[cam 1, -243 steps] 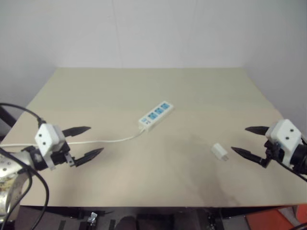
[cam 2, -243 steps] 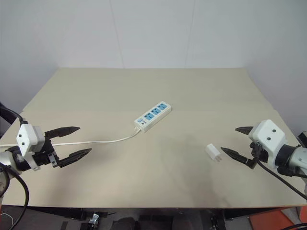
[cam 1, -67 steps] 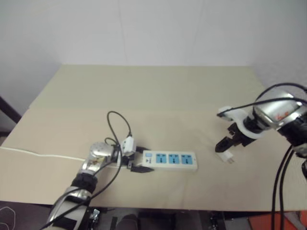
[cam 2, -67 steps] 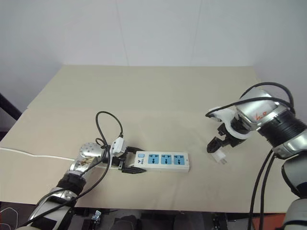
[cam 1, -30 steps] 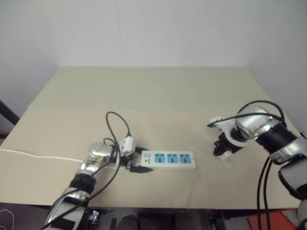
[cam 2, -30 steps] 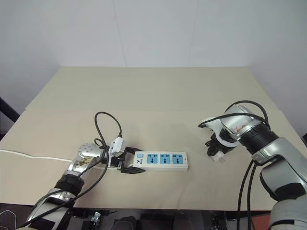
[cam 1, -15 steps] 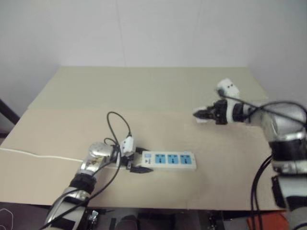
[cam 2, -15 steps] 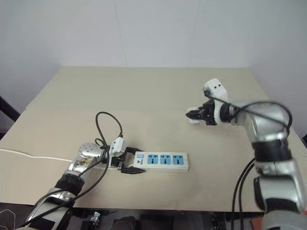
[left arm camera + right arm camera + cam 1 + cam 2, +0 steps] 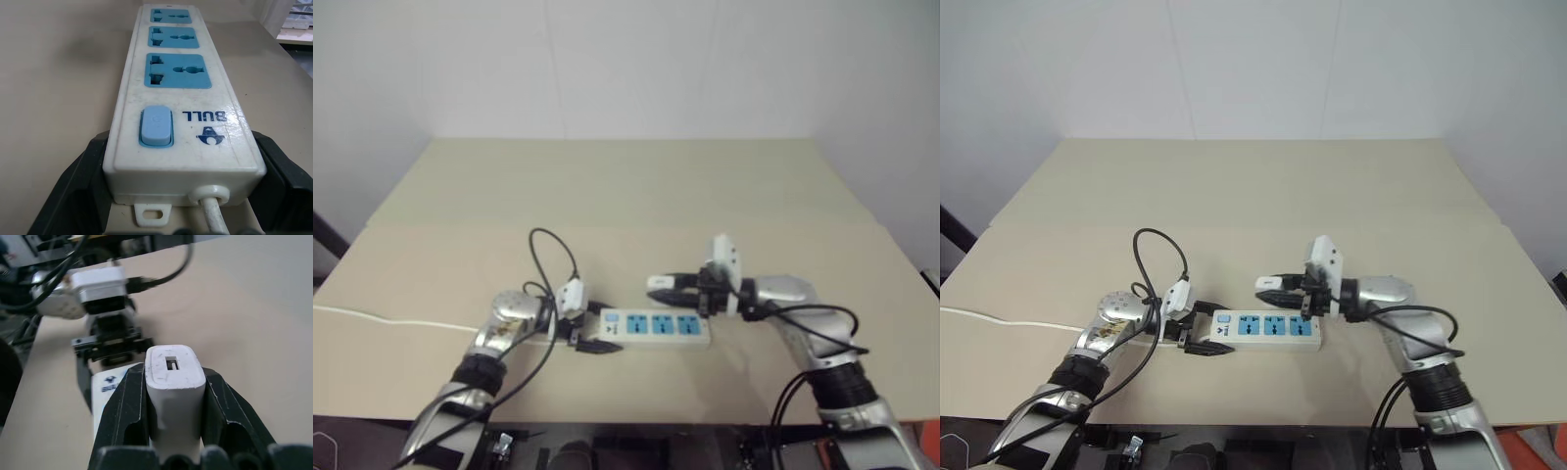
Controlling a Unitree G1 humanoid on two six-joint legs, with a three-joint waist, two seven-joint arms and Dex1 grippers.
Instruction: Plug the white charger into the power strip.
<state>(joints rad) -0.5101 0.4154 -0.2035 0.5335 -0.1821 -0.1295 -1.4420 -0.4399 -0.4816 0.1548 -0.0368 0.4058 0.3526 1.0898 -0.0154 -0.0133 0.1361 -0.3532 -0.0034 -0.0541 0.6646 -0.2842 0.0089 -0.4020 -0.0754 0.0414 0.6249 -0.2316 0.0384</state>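
The power strip [image 9: 1278,330] is a long white bar with three blue sockets, lying flat near the table's front edge. My left gripper [image 9: 1219,330] is shut on its switch end, one black finger [image 9: 73,196] pressed against each side. The white charger [image 9: 1266,284] hangs a little above the strip's middle sockets. My right gripper [image 9: 1278,286], pointing left, is shut on the charger. In the right wrist view the charger [image 9: 173,382] sits between my two fingers [image 9: 124,416], its slotted end face showing, and the strip's switch end [image 9: 110,387] lies beyond it.
The strip's thin white cord [image 9: 999,320] runs off the table's left edge. A black cable [image 9: 1160,259] loops above my left wrist. The beige table [image 9: 1234,186] stretches back to a white wall.
My right gripper lifted the charger off the table at the right and swung it left, turning until it hangs above the strip. The left gripper took hold of the strip and moved it toward the table's front edge.
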